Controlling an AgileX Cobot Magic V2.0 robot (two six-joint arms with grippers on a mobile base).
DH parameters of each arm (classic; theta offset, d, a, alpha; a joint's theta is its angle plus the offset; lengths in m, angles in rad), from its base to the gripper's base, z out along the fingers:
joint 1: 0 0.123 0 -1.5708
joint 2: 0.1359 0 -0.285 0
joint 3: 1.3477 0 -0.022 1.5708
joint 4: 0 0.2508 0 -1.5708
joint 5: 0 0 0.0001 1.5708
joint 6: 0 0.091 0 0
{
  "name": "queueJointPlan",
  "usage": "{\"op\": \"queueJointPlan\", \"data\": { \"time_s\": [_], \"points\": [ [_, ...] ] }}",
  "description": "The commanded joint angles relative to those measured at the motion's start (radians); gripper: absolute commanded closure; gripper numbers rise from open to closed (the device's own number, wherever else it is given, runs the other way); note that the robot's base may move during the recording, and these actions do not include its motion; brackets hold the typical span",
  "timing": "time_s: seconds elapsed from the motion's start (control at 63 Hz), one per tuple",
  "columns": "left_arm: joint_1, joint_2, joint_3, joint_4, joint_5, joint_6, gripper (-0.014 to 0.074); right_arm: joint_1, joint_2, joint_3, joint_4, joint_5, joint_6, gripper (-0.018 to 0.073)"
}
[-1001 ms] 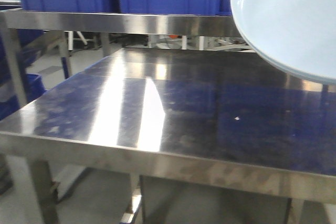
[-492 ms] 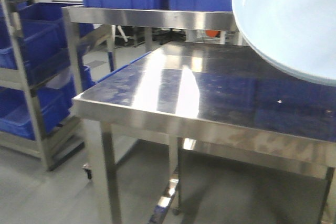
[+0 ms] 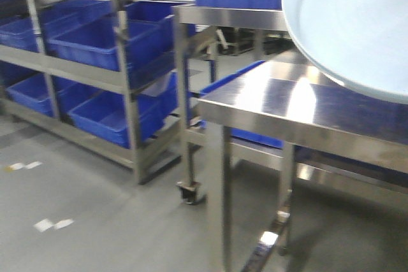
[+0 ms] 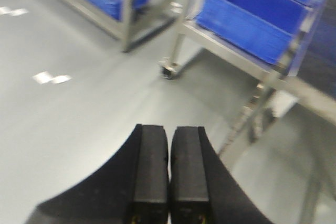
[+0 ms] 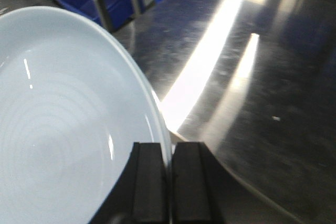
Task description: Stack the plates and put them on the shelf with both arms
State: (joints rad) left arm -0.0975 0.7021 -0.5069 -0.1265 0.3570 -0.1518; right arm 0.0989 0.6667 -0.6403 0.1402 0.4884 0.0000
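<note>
The right gripper (image 5: 169, 182) has its two black fingers pressed together on the rim of the pale bluish-white plates (image 5: 63, 119). From the pinch point, the round glossy face spreads out to the left of the fingers, slightly tilted. Only one face and one rim show clearly, so I cannot tell whether a second plate lies beneath it. Gripping at the very edge probably leaves the whole underside free to slide onto a surface.

Ahead of the fingers and to their right lies a bare steel table (image 5: 252, 77), bright with reflected light. The plates hang above its near side without touching it. In the front view the plates (image 3: 350, 23) fill the upper right corner, raised well above the table (image 3: 319, 103).

The left gripper (image 4: 169, 177) has its fingers closed against each other and holds nothing. It hangs over grey floor (image 4: 79, 119), apart from the plates, likely kept out of the way during carrying.

Ahead of the left gripper, a metal shelf rack (image 3: 131, 93) holds blue bins (image 3: 95, 42) on several levels. Another blue bin (image 4: 247, 19) sits ahead and to the right on a low steel shelf. Wherever the insides of the bins show, nothing is visible in them. No plate is on any shelf yet, and I cannot tell which shelf is meant.
</note>
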Motion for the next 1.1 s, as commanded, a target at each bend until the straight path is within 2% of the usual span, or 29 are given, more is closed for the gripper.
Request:
{"op": "queueJointPlan", "data": {
  "time_s": [0.0,1.08],
  "points": [
    [-0.006,-0.004,-0.029,-0.010,-0.074,0.001,0.0494,-0.005,-0.002,-0.031,0.009,-0.094,0.000,0.0511],
    [-0.006,-0.004,-0.029,-0.010,-0.074,0.001,0.0494,-0.003,-0.002,-0.031,0.009,-0.094,0.000,0.0511]
  ]
}}
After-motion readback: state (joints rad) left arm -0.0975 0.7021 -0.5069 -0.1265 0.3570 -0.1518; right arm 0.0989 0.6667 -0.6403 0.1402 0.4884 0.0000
